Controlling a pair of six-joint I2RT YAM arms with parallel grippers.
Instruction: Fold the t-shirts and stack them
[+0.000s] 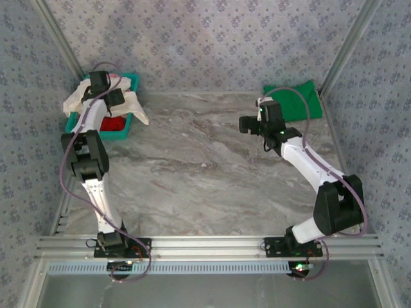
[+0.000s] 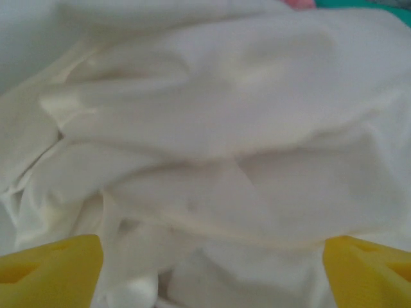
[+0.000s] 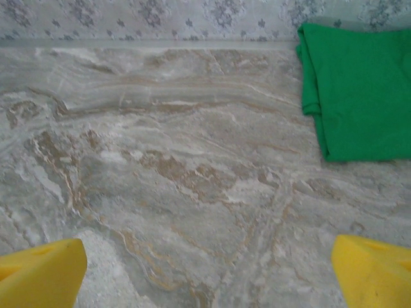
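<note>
Table [image 1: 205, 173]: flat top with a grey-and-brown marble pattern, smooth, slightly glossy.
Walls [image 1: 212, 38]: pale covering printed with small repeated floral marks.
Bin [image 1: 133, 79]: teal, rectangular, hard-sided, at the far left corner of the table.
Cream-white t-shirt [image 1: 133, 108]: soft, unfolded, heaped over the bin, with one flap hanging past the bin's right side onto the table.
Same shirt, left wrist view [image 2: 225, 128]: rumpled into broad, rounded folds with soft shadowed creases; the weave is too blurred to make out.
Red t-shirt [image 1: 115, 123]: bunched in the near part of the bin, partly under the cream-white one.
Pink cloth [image 2: 299, 3]: a small sliver at the top edge, beside a strip of teal.
Green t-shirt [image 1: 297, 102]: plain, folded into a flat, roughly square pad at the far right corner of the table.
Green shirt, right wrist view [image 3: 359, 96]: matte knit, layered folded edges along its left side, which the overhead view does not resolve.
Left pincer [image 2: 209, 276]: wide apart, gripping nothing, poised over the cream-white shirt; whether it touches the cloth cannot be told.
Left fingertips [image 2: 51, 269]: yellow, wedge-shaped, smooth plastic.
Right pincer [image 3: 209, 276]: spread wide, empty, above bare table, the green shirt ahead to its right.
Right fingertips [image 3: 38, 273]: yellow wedges of the same kind.
</note>
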